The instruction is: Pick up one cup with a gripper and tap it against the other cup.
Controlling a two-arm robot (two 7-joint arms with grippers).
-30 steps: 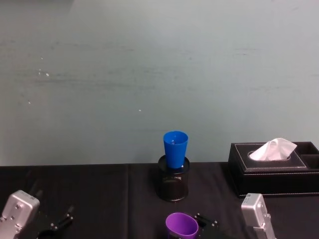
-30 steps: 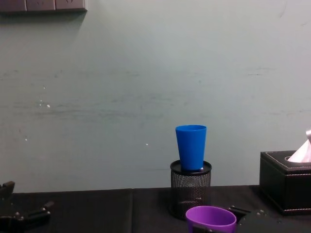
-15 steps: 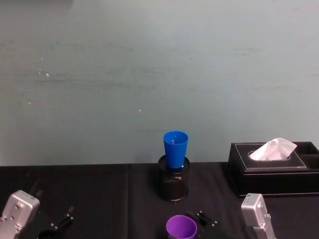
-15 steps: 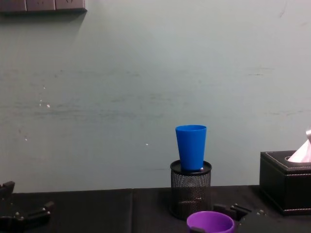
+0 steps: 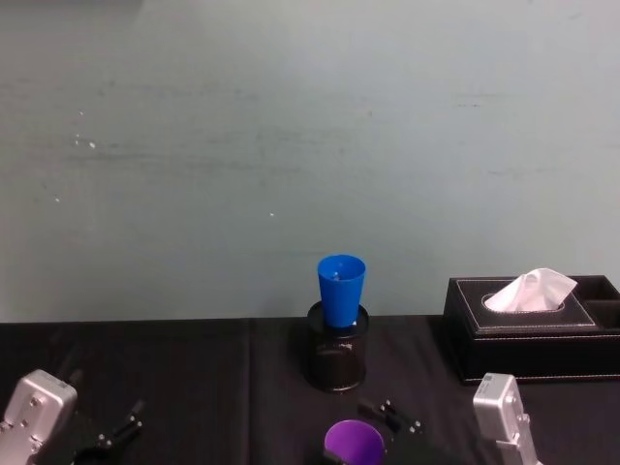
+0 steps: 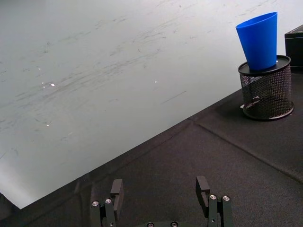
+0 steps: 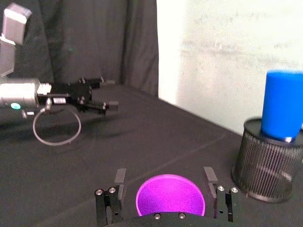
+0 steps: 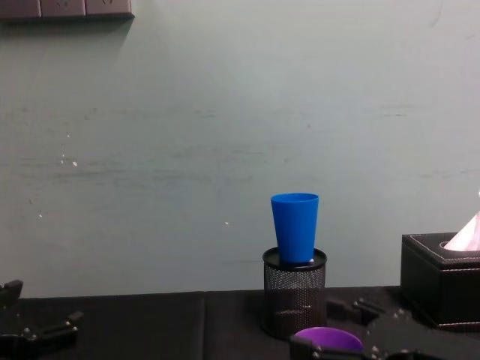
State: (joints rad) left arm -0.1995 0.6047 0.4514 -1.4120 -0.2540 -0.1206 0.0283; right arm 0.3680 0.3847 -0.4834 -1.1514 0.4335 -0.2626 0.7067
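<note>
Right gripper (image 7: 164,189), black, flat-jawed, sits low at the near edge of the black-cloth table (image 5: 194,378), jaws spread wide with the purple tapered plastic tumbler (image 7: 170,195) between them. In the right wrist view a sliver of gap shows on each side of the purple rim, so the fingers (image 7: 120,177) flank it; contact cannot be confirmed. The tumbler is upright, mouth up, near the middle of the near edge; its lower body is cut off in the head view (image 5: 354,441) and hidden behind the gripper body in the chest view (image 8: 328,339).

Farther back, toward the table's far edge, the bright blue tapered plastic tumbler (image 5: 340,289) stands upright on top of the black wire-mesh pen holder (image 5: 337,360), well apart from the purple one. Black tissue box (image 5: 528,329) with white tissue sits at the far right corner.

Left gripper (image 6: 161,194) hangs near the near-left corner, jaws open, nothing between them.
</note>
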